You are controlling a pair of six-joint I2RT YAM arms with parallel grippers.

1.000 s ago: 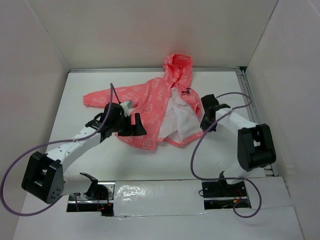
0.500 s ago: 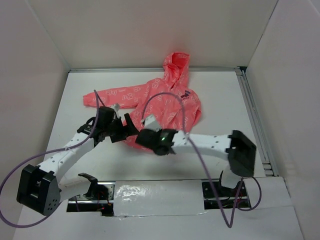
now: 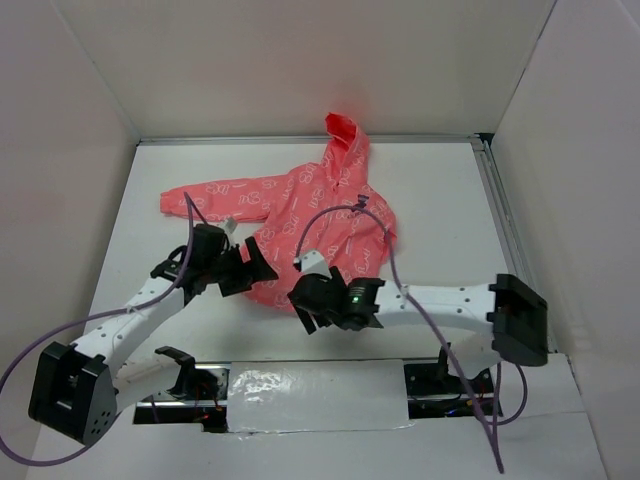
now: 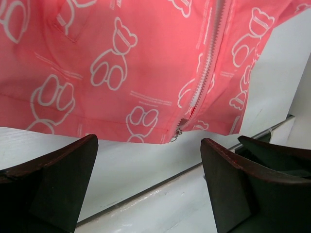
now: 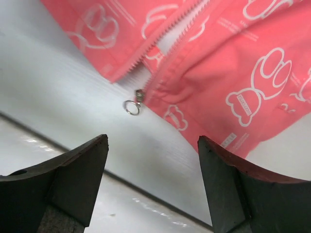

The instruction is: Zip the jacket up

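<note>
The jacket (image 3: pixel 315 200) is coral pink with white bear prints. It lies flat at the table's middle with its hood toward the back wall and its front panels folded together. Its zipper (image 4: pixel 206 68) runs down to the hem, where the slider with a ring pull (image 5: pixel 132 106) rests on the table. Above the slider the two rows of teeth lie apart. My left gripper (image 3: pixel 255 272) is open just left of the hem, with nothing between its fingers (image 4: pixel 58 179). My right gripper (image 3: pixel 302 303) hovers open just in front of the hem, and the ring pull lies beyond its fingertips (image 5: pixel 99 145).
White walls enclose the table (image 3: pixel 450 200) on three sides. A metal rail (image 3: pixel 505 230) runs along the right edge. A taped strip (image 3: pixel 320 385) lies between the arm bases at the near edge. Purple cables (image 3: pixel 330 215) loop over the jacket and beside both arms.
My right arm swung from the jacket's right side to its hem, folding the open front panel shut over the white lining, then opened its gripper. My left gripper drew back slightly, still open.
</note>
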